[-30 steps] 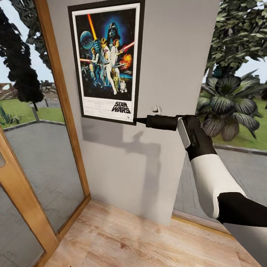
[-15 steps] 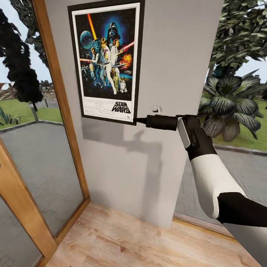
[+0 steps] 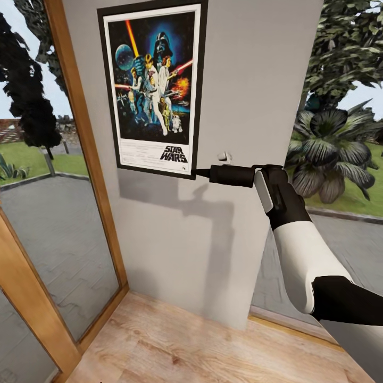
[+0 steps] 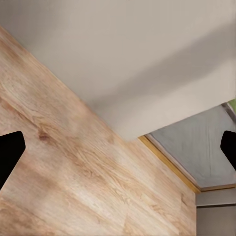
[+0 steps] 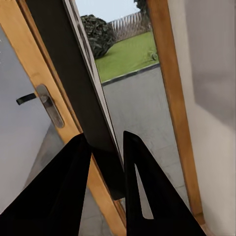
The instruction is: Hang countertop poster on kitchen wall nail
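We see the poster (image 3: 153, 88) held in the air in front of the grey wall (image 3: 244, 96), upright, its black frame and white border facing us and the title at its bottom. Our right claw (image 3: 199, 172) reaches across from the right and meets the poster at its lower right corner; from the wrist camera, the right claw (image 5: 107, 147) has its two dark fingers (image 5: 73, 172) drawn in on either side of the dark frame edge (image 5: 93, 132), gripping the poster. A small pale nail (image 3: 224, 156) sticks out of the wall just above the right forearm (image 3: 298, 250), to the right of the poster and apart from it. Left of the wall stands a glass door with a wooden frame (image 3: 80, 133), and a leafy plant (image 3: 327, 149) grows outside on the right. The left claw (image 4: 118, 150) is spread wide, its fingertips (image 4: 10, 152) at opposite edges of its view, holding nothing above the wooden floor (image 4: 64, 172).
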Controlling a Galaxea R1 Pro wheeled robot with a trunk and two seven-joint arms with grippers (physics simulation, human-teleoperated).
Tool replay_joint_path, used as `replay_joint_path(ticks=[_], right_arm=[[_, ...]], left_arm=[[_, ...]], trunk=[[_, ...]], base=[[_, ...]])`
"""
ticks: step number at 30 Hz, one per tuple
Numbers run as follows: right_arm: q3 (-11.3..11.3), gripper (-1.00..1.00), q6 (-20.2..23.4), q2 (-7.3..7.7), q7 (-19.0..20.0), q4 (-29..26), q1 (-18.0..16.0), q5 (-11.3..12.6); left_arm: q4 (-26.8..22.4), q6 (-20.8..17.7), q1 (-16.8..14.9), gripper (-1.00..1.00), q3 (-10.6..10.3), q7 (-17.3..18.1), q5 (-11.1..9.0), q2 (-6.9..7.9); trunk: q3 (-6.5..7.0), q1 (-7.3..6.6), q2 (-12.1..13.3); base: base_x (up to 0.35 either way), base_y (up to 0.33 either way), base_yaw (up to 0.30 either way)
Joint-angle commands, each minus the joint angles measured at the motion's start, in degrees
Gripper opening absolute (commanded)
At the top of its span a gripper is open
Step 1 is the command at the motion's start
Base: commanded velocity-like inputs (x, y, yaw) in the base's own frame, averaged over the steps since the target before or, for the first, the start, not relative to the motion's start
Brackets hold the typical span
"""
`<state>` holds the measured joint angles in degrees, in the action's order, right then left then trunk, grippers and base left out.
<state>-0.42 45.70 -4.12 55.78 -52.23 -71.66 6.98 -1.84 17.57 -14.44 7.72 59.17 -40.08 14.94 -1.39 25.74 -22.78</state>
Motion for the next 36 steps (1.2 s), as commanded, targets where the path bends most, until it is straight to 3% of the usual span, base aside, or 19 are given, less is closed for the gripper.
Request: replay_joint_path(ticks=[1,14,36], right_arm=[[0.0,-1.0,0.4,-0.02,0.0,0.0,-0.1,0.4],[-0.1,-1.0,0.4,0.0,-0.1,0.0,-0.1,0.5],[-0.1,-1.0,0.3,-0.02,-0.3,-0.2,-0.1,0.8]], left_arm=[[0.1,0.3,-0.1,1.0,0.5,0.2,0.4,0.01],[0.1,0.3,-0.1,1.0,0.5,0.2,0.4,0.01],[0.1,0.3,-0.1,1.0,0.5,0.2,0.4,0.01]], trunk=[[-0.14,0.04,-0.1],[-0.14,0.04,-0.1],[-0.14,0.04,-0.1]], base=[[0.015,-0.004,0.0],[0.14,-0.033,0.0],[0.008,-0.002,0.0]])
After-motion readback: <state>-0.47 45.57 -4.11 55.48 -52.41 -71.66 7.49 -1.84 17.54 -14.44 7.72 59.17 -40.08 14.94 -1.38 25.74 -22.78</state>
